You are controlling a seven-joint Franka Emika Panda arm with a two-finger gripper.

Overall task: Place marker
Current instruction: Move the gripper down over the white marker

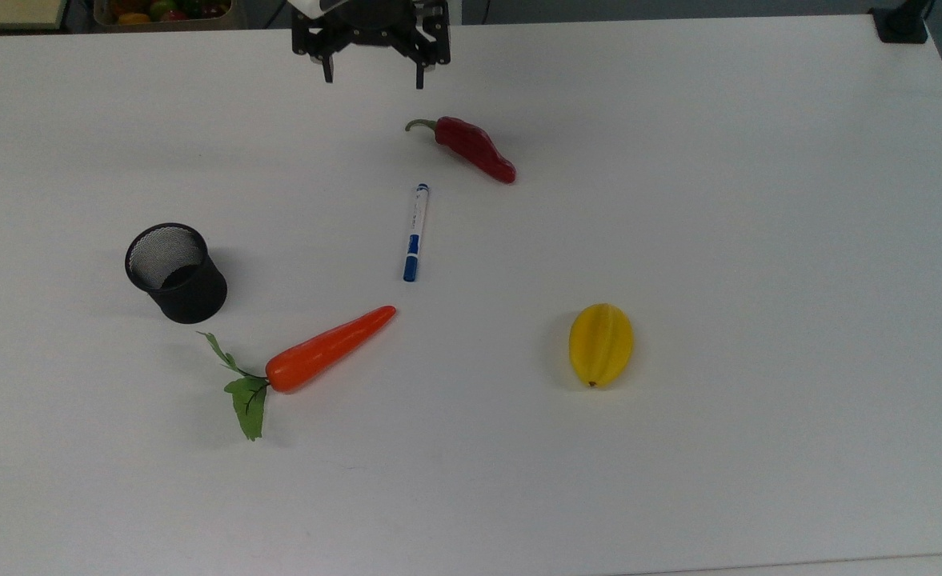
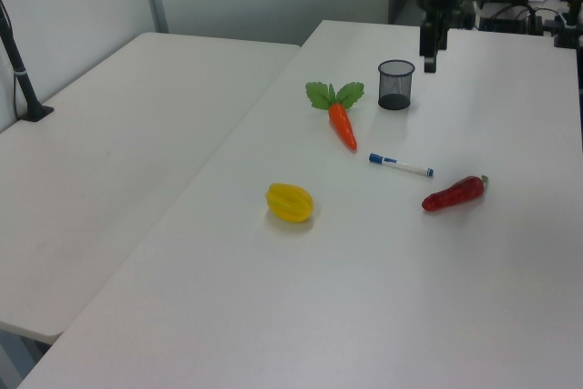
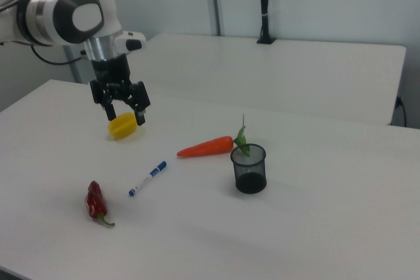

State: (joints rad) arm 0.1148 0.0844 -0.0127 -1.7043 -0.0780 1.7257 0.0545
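Note:
The marker (image 1: 414, 233) is a slim white pen with a blue cap, lying flat on the white table (image 1: 759, 240) near the middle; it also lies between carrot and pepper in the left view (image 2: 401, 166) and right view (image 3: 147, 178). My gripper (image 1: 373, 78) hangs in the air above the table's far edge in the top view, well beyond the marker and the red pepper. It stands open with nothing between its fingers, seen also in the right view (image 3: 125, 117) and the left view (image 2: 428, 59).
A black mesh cup (image 1: 175, 273) stands upright at the top view's left. An orange carrot (image 1: 328, 350) with green leaves lies below the marker, a red chili pepper (image 1: 472, 149) above it, a yellow starfruit (image 1: 600, 344) to the right.

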